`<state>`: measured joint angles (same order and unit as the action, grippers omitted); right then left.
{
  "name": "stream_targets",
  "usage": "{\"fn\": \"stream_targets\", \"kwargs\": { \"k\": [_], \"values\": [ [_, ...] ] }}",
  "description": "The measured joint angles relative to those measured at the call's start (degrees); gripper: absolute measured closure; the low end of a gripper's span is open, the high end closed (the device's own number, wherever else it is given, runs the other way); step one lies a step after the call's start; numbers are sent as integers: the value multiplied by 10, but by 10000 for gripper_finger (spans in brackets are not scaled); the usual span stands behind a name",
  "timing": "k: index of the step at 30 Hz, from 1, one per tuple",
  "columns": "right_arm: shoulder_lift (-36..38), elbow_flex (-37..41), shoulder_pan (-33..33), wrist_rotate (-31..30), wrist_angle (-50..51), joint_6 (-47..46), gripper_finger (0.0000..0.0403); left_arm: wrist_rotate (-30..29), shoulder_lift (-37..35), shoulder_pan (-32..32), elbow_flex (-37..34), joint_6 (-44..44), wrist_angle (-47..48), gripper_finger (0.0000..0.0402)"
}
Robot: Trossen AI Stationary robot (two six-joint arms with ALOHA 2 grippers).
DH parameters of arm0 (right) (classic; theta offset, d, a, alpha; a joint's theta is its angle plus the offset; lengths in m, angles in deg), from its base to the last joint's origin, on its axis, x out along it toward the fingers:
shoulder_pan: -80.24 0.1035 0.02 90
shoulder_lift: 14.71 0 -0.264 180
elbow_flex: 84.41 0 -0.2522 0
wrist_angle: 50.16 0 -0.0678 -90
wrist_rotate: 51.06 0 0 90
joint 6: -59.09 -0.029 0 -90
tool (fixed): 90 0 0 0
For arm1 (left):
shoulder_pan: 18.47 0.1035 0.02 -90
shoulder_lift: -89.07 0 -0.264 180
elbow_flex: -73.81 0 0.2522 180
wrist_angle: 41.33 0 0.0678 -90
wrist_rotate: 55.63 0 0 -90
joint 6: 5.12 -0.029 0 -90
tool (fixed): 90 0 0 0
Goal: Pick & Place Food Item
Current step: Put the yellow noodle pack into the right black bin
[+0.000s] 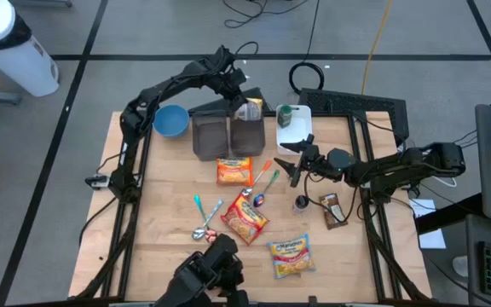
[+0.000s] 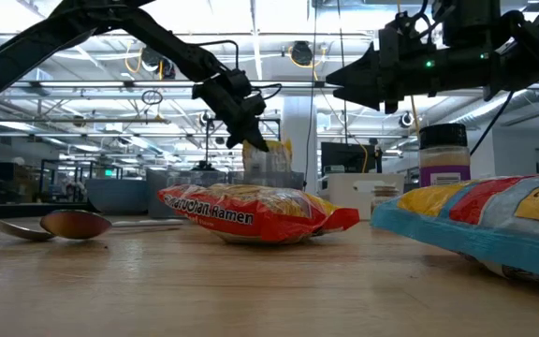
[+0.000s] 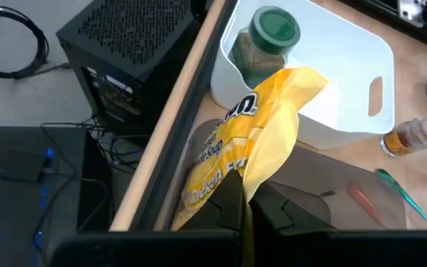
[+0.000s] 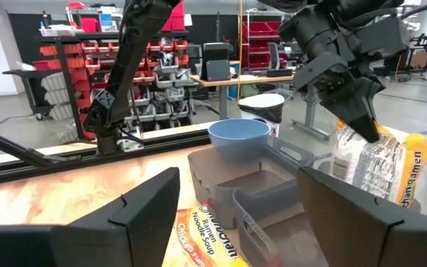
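Yellow ramen packet (image 1: 248, 110): gripped upright by closed left end effector (image 1: 242, 101), directly above right grey bin (image 1: 247, 136), upper centre; right end effector (image 1: 290, 169) open.

high view sits overhead, looking straight down at the whole bench (image 1: 169, 213). low view skims level across its top into the room. each wrist cam looks past its own fingers; both catch the yellow ramen pack (image 3: 228, 163).

Grey bins (image 1: 228, 136) flanked by blue bowl (image 1: 170, 120), white tub (image 1: 294, 126), seemingly close.
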<state>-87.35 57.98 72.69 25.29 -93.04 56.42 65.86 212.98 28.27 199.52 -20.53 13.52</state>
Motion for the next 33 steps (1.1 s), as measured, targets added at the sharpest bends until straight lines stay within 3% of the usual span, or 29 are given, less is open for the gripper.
{"fn": "stream_targets", "kwargs": {
  "k": [33],
  "values": [
    [0, 0, -11, 2, 3, 3, 138, -5, 39, 1, 0, -9, 2, 400]
  ]
}}
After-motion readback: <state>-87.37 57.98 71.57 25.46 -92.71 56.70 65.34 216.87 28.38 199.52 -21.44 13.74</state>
